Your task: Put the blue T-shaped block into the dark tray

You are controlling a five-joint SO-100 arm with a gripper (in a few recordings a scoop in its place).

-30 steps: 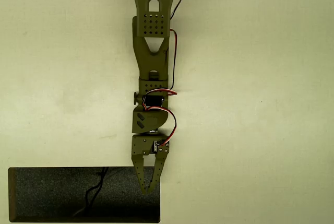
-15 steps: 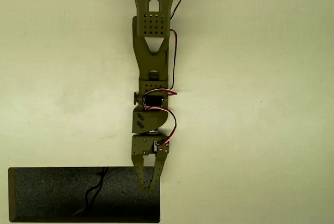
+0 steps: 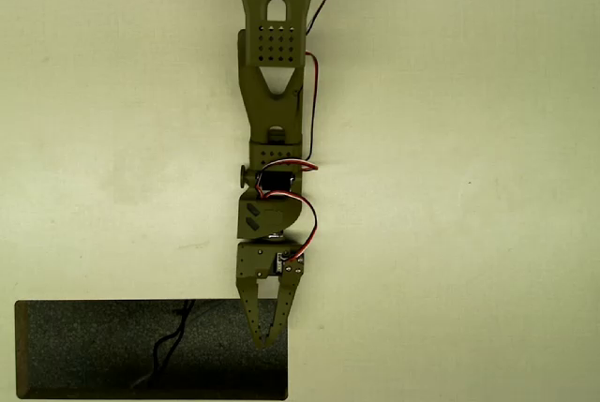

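The olive claw (image 3: 267, 332) hangs over the dark tray's (image 3: 94, 350) right end, fingers pinched together with nothing visible between them. The blue T-shaped block's whereabouts cannot be told; locating it on the tabletop (image 3: 450, 186) should precede any reach.

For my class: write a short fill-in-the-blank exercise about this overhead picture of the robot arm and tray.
1. The arm is olive ____ in colour.
2. The gripper hangs over the dark tray's ____ end in the overhead view.
3. The tray lies at the ____ edge of the picture.

Missing words: green; right; bottom
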